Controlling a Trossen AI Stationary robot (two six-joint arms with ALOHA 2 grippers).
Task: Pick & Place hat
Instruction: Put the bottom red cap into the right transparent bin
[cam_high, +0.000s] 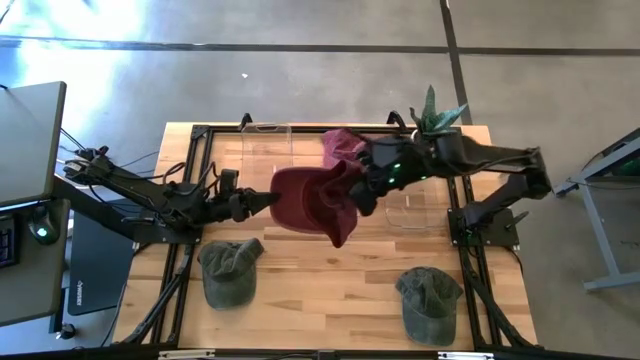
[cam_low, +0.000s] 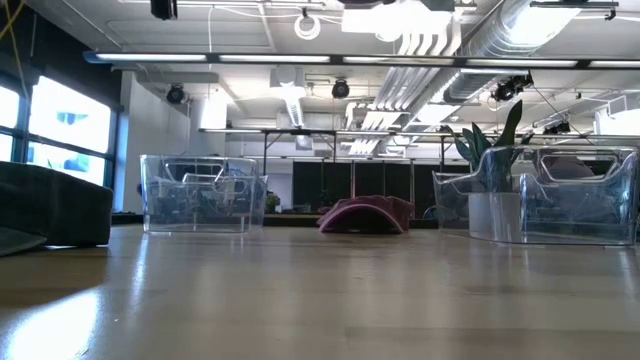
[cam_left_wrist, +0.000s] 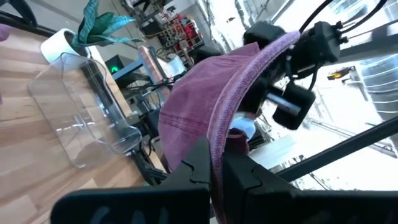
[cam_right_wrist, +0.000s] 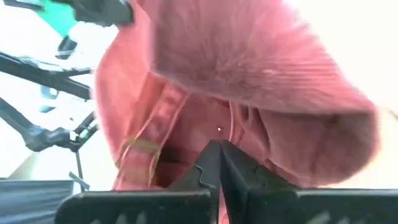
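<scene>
So both grippers are pinched on the same maroon hat (cam_high: 312, 198), held up over the middle of the table (cam_high: 330, 290). The left gripper (cam_high: 270, 201) comes in from the left and has its fingers closed tight on the hat's edge; in the left wrist view the two dark fingers (cam_left_wrist: 239, 176) meet right on the purple-ish fabric rim. The right gripper (cam_high: 362, 190) reaches from the right and is clamped on the other side; its wrist view is basically all hat, with the fingers squeezed together on the cloth.

The high view also catches a second maroon hat (cam_high: 342, 143) lying at the far side, two olive caps (cam_high: 230, 268) near the front edge, well apart, and clear bins (cam_high: 267, 150). The low view misses the held hat entirely, only showing the maroon hat on the table (cam_low: 364, 214) between the bins, plus a plant (cam_low: 490, 150) and an olive cap at the left edge
</scene>
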